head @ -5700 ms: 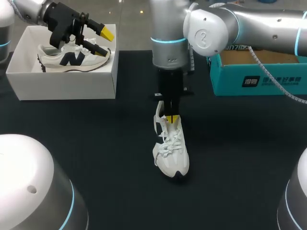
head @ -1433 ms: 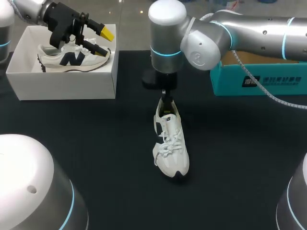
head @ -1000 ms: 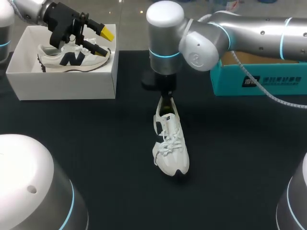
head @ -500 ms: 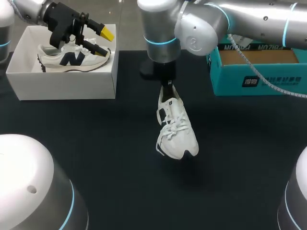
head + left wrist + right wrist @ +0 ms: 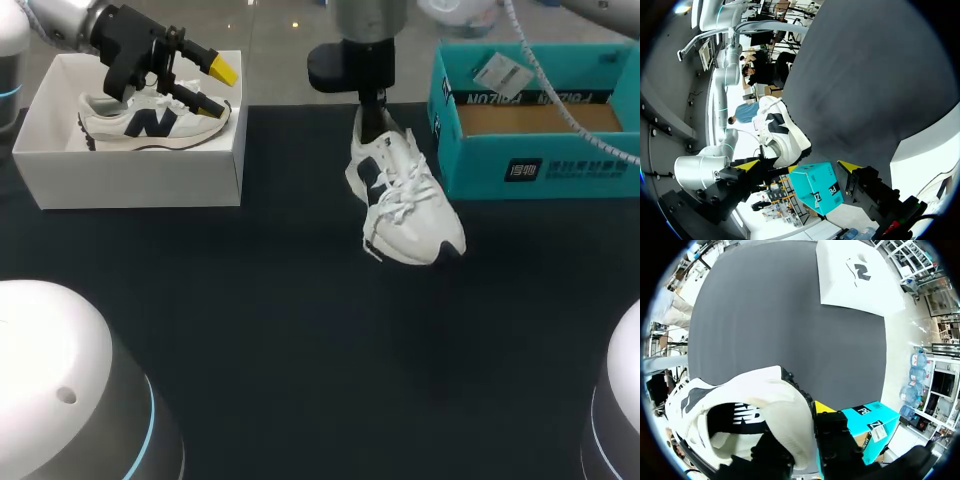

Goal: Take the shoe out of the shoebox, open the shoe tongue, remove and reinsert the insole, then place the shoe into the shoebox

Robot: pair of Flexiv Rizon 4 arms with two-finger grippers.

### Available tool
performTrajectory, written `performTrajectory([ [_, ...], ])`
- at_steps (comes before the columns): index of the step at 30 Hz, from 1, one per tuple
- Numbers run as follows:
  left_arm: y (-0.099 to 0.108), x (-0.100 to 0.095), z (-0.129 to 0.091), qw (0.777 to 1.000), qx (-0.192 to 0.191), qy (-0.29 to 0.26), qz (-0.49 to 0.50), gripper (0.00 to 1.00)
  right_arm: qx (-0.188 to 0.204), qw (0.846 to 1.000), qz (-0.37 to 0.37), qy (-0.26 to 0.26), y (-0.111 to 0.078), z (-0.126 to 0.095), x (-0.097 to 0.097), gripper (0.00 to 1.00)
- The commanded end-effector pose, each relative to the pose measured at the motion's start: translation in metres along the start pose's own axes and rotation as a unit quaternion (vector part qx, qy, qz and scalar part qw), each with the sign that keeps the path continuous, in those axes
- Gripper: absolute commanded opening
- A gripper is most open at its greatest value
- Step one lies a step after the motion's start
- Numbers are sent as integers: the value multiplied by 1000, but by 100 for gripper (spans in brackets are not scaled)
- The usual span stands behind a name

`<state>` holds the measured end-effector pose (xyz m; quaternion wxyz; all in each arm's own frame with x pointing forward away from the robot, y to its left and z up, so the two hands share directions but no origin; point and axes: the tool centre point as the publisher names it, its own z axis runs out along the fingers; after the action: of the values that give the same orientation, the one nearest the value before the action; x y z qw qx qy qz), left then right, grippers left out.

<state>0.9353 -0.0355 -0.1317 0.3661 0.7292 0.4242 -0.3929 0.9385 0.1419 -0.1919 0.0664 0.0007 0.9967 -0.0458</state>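
Observation:
A white sneaker [image 5: 405,205] with a dark side patch hangs above the black table, toe pointing down toward the front. My right gripper [image 5: 372,115] is shut on its heel collar, just left of the teal shoebox [image 5: 535,165]. In the right wrist view the heel of the sneaker [image 5: 740,410] fills the space at my right gripper [image 5: 800,415]; one finger is inside the shoe, and the teal shoebox [image 5: 865,420] lies beyond. My left gripper [image 5: 220,88] stands open over the white box. From the left wrist, my left gripper [image 5: 799,167] looks out at the hanging sneaker [image 5: 782,132].
A white open box [image 5: 130,175] at the back left holds a second white sneaker [image 5: 150,120] with a dark letter on its side. The teal shoebox has a brown bottom and a paper tag [image 5: 495,72] at its far edge.
My right arm has lifted the sneaker off the table and carried it back and to the right, up beside the teal shoebox. The left arm has not moved.

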Motion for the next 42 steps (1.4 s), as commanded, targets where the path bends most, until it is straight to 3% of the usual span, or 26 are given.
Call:
performTrajectory([
  [1,0,0,0,1000,0,1,0,100,-1,1000,-6,-5,-11,-48,-6,0],
  [6,0,0,0,1000,0,1,0,100,9,1000,8,-23,-23,-72,-10,0],
  [23,0,0,0,1000,0,1,0,100,9,1000,8,-23,-23,-72,-10,0],
  [32,0,0,0,1000,0,1,0,100,-26,997,40,-56,-110,-63,-27,0],
  [42,0,0,0,1000,0,1,0,100,-21,997,21,-66,-197,-47,-37,0],
])
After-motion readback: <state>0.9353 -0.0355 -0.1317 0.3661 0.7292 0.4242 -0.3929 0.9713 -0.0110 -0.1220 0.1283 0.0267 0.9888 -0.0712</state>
